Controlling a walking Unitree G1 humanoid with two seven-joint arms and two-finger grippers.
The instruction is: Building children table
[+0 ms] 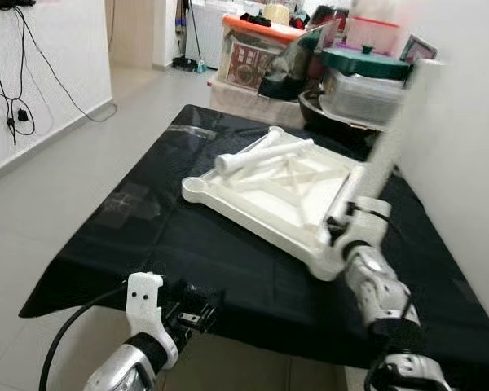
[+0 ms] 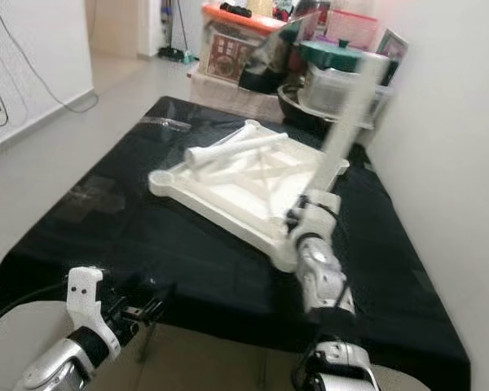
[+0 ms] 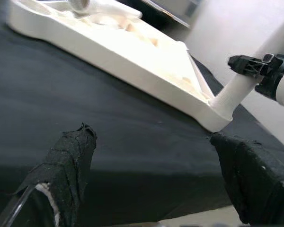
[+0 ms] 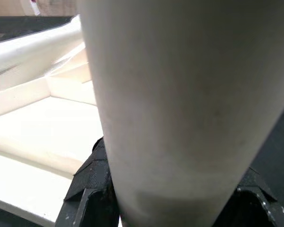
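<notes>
While our right hand (image 1: 349,221) grips the white table leg (image 1: 389,145) low down, its fingers closed around the tube, the leg stands tilted up and away from that hand with its foot at the near corner socket of the white tabletop (image 1: 269,195). The tabletop lies upside down on the black-covered worktop (image 1: 147,244), ribs showing, and two loose legs (image 1: 261,153) rest across its far side, beyond the right hand. In the right wrist view the held leg blocks nearly everything, so we cannot see how it meets the socket.

Our left hand (image 1: 197,316) hovers at the near edge of the worktop, well apart from the tabletop, its two taped fingers (image 3: 68,163) spread wide with nothing between them. Between that hand and the tabletop's near rim lies a broad stretch of bare black cloth — open room. To the outer side of the right hand, the worktop runs close along a white wall (image 1: 464,163), leaving only a narrow strip of cloth.

Beyond the tabletop, stacked plastic boxes and lids (image 1: 363,73) crowd the far end of the worktop; their contents are hard to make out. The upper part of the held leg is blurred — its tip is lost against the clutter. Out past the left hand, tiled floor (image 1: 57,187) lies open.
</notes>
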